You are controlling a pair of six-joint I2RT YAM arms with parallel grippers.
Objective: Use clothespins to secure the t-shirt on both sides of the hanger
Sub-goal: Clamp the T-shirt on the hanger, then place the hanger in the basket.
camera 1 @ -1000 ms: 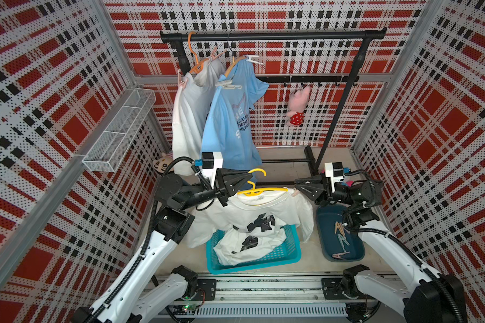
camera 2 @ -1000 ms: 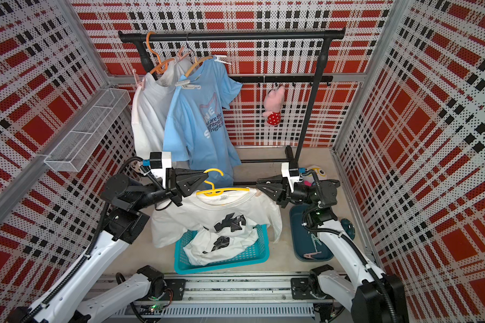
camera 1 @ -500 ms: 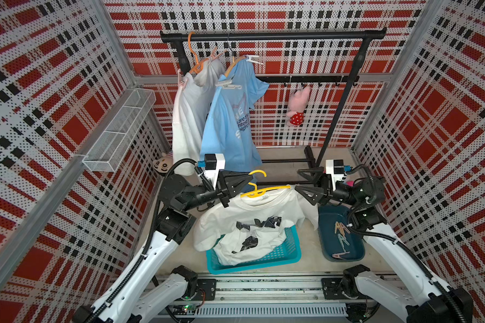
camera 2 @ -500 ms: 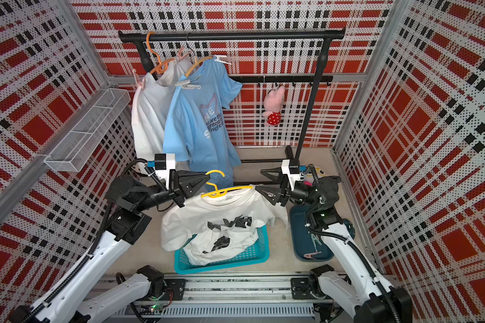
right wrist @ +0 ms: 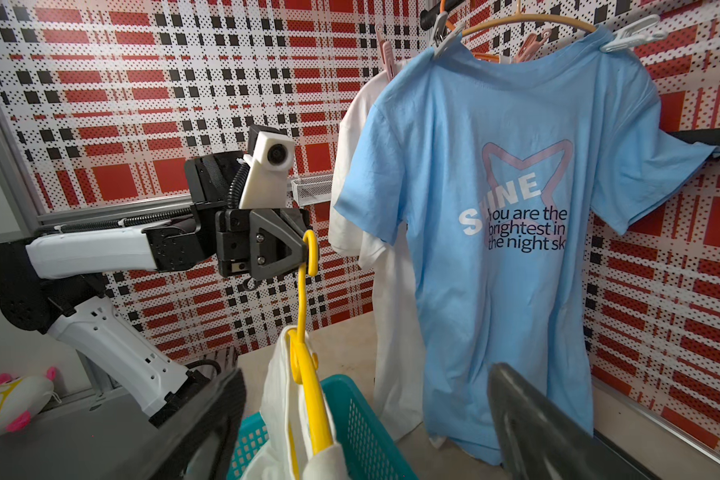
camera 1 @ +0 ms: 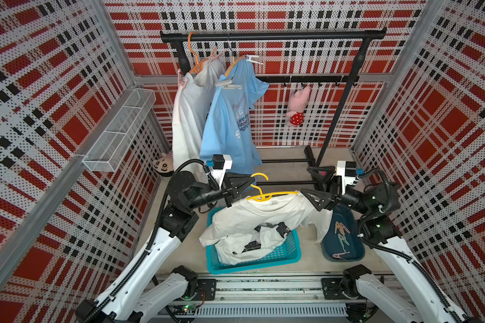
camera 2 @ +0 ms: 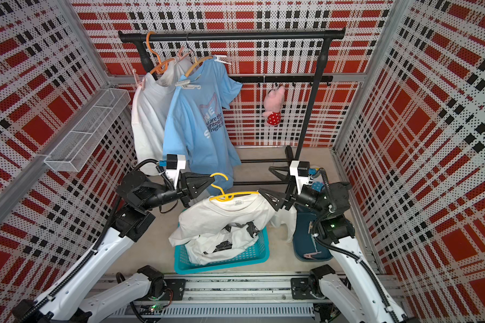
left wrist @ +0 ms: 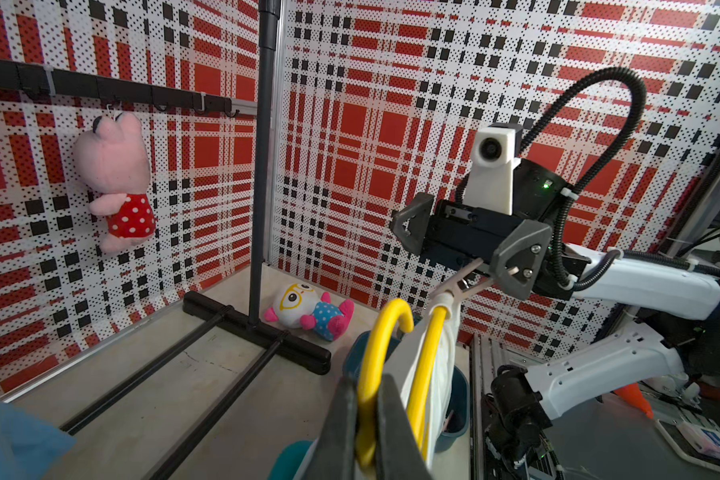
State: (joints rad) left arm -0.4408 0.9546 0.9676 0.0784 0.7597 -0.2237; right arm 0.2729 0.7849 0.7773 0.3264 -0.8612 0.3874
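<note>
Left claw point(camera 1: 251, 181) is clamped on the hook of the yellow hanger point(camera 1: 277, 193) at frame centre, white t-shirt point(camera 1: 263, 218) draped over it. Right claw point(camera 1: 305, 179) gapes wide at the hanger's right end, where a beige clothespin point(left wrist: 458, 284) is clipped. Spare clothespins point(camera 1: 340, 228) lie in the dark tray point(camera 1: 356, 251), lower right.

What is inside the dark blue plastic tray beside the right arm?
Several pale A-shaped clothespins lie loose in the dark blue plastic tray. Its far end is hidden under the right arm, and the white t-shirt sleeve covers one edge.
</note>
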